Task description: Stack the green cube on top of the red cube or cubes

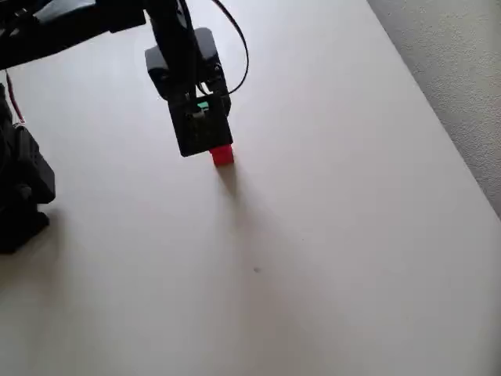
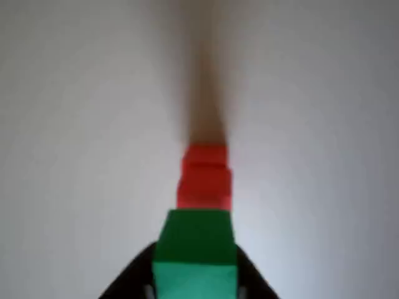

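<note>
Green cube [image 2: 196, 255] bottom centre of wrist view, clamped between gripper [image 2: 194, 283] fingers, above red cubes [image 2: 206, 177]; table [image 2: 75, 124] bare white.

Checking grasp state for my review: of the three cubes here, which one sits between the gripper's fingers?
The green cube, nearest the wrist camera with the dark fingers on either side. The two red cubes beyond it are free.

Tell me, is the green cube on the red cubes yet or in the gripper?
In the gripper: in the wrist view its dark fingers flank the green cube, near the red cubes. Whether it touches them, cannot tell.
</note>
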Robot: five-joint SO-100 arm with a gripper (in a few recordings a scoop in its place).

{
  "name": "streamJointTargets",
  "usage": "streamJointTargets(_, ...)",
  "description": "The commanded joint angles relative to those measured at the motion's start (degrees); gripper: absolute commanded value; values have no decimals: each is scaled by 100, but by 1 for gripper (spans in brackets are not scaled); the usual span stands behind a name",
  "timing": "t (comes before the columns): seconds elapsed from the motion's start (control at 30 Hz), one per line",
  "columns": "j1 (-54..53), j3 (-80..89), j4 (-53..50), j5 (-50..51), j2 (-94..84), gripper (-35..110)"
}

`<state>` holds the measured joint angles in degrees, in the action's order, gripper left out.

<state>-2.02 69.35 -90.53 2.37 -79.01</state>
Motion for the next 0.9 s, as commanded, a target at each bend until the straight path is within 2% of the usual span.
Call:
streamJointTargets(0.0, -105, 0, 88, -53, -35, -2)
streamJointTargets(0.67, 62, 26, 185, -53, 202, -1)
streamJointTargets(0.87, 158, 26, 158, -62, 193, 5)
